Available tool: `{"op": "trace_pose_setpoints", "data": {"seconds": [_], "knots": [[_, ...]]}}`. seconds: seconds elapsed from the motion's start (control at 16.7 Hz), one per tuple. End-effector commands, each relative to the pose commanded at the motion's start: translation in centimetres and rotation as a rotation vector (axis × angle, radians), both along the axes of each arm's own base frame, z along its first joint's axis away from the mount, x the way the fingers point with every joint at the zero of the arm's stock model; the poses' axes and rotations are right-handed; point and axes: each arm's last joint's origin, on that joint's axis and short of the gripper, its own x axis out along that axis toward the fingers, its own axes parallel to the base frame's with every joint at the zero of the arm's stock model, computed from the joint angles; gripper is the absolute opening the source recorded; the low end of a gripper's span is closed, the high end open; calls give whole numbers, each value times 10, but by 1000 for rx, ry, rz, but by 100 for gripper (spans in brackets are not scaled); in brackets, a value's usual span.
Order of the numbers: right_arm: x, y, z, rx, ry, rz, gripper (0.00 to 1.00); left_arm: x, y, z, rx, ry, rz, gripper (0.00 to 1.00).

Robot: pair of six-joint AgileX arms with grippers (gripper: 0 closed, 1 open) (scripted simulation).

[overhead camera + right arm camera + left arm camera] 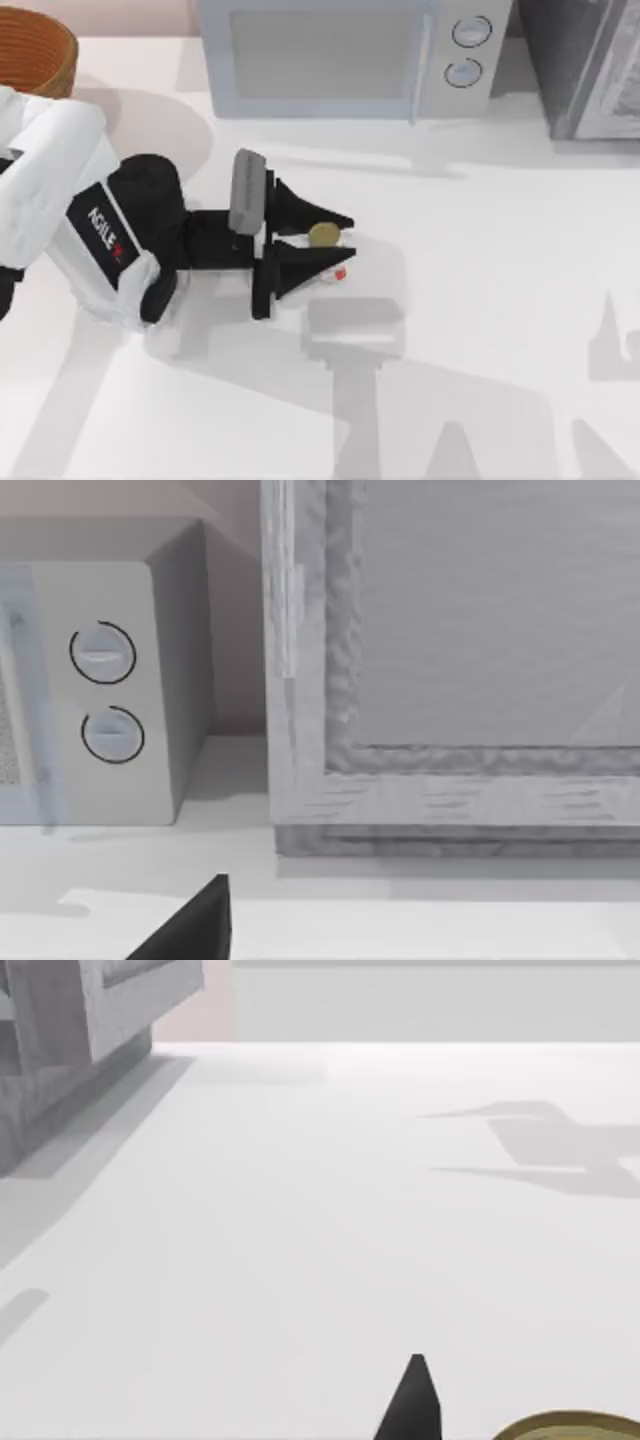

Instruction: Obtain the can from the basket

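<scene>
Reaching out over the white table (480,330) from the left side: left gripper (335,245), fingers (310,262) pointing right and clenched around the can (323,235). Sitting between those dark fingers, left of the table's centre: that can, gold top facing up, a small red mark showing at its lower side. Lying well apart from it, tucked in the far left corner: the basket (35,50), cut by the edge of the top view. Standing along the far edge: a microwave (340,55) with two round dials, and beside it to the right a grey cabinet (585,65). Showing in the left wrist view: one dark fingertip (412,1405) and the can's gold rim (570,1428). Peeking into the right wrist view: a dark finger (190,925) of the right gripper, grip state impossible to tell.
</scene>
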Motion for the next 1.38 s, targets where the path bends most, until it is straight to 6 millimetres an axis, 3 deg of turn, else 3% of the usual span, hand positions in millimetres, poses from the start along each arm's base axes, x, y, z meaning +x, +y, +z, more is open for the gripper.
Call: {"op": "trace_pose_setpoints", "data": {"seconds": [0.42,1.2,1.38], "knots": [[0,0,0,0,0,0,100,-1,-1,-2,1,4,-6,0],[0,0,0,0,0,0,100,-1,-1,-2,1,4,-6,98],[0,0,0,0,0,0,100,-1,-1,-2,1,4,-6,100]]}}
